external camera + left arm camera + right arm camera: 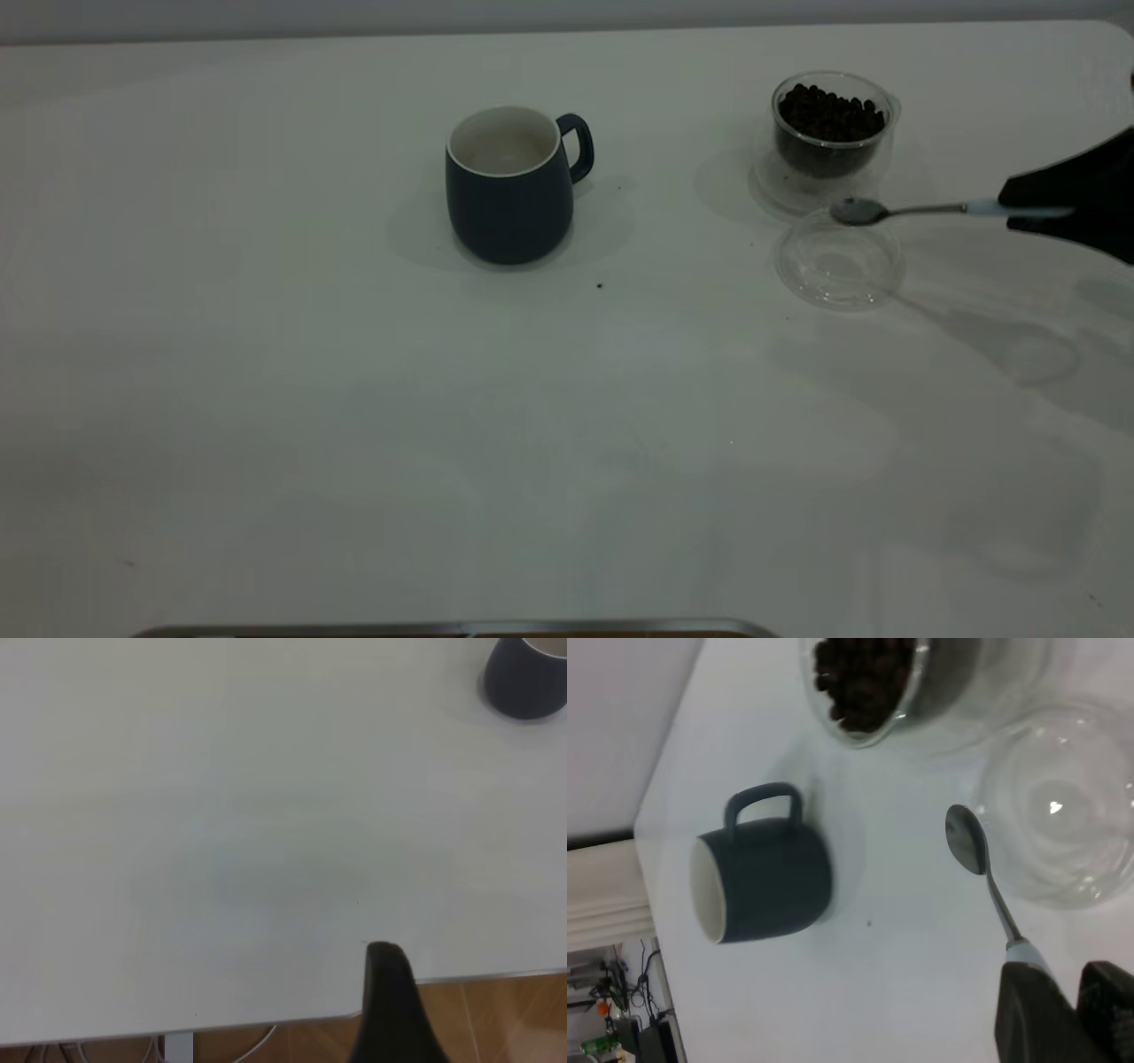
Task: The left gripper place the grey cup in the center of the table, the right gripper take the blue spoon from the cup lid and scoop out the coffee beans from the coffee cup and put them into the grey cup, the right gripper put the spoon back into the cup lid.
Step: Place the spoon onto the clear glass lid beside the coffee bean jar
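Gripping the blue spoon (pixel 921 211) by its handle, the right gripper (pixel 1036 211) is held above the cup lid (pixel 840 266); scooping from the coffee cup (pixel 831 133) behind the lid is judged next. The left gripper (pixel 390 992) is spread.

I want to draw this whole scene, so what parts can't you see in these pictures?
- Right gripper: arm cut off by the exterior view's edge.
- Blue spoon: handle end hidden between the fingers.
- Left gripper: only one dark fingertip shows, left wrist view.
- Grey cup: bottom inside hidden by its wall.

table (pixel 221 815) bare | grey cup (pixel 524 682) at corner | left claw (pixel 390 992) finger over table edge
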Motion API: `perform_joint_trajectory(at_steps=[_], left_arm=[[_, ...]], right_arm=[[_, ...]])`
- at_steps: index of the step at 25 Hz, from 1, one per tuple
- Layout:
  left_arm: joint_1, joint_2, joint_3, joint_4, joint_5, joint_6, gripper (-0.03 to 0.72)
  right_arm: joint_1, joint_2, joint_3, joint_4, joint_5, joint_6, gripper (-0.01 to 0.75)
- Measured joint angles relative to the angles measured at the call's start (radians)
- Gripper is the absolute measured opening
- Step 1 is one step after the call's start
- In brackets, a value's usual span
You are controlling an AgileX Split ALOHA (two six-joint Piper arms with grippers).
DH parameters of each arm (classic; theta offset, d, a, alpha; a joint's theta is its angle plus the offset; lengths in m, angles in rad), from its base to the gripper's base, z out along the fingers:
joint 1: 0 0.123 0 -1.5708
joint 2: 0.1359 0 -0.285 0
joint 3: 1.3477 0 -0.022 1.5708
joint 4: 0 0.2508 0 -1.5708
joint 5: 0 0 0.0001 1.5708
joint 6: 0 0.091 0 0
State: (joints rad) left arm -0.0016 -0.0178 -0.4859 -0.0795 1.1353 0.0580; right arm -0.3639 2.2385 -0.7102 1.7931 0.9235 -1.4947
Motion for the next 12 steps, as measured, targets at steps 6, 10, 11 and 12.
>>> perform_joint_trajectory(at_steps=[6,10,11,12], left_arm=[[0.0,0.0,0.0,0.0,0.0,0.0,0.548],[0.0,0.0,0.0,0.0,0.0,0.0,0.548],[0.0,0.0,0.0,0.0,0.0,0.0,0.548],[0.0,0.0,0.0,0.0,0.0,0.0,0.548]], right_arm=[[-0.002,0.089,-0.094,0.0,0.002,0.023,0.105],[-0.002,0.119,-0.109,0.0,-0.01,0.04,0.105],[-0.002,0.122,-0.109,0.0,-0.011,0.041,0.105],[-0.002,0.126,-0.109,0.0,-0.014,0.044,0.105]])
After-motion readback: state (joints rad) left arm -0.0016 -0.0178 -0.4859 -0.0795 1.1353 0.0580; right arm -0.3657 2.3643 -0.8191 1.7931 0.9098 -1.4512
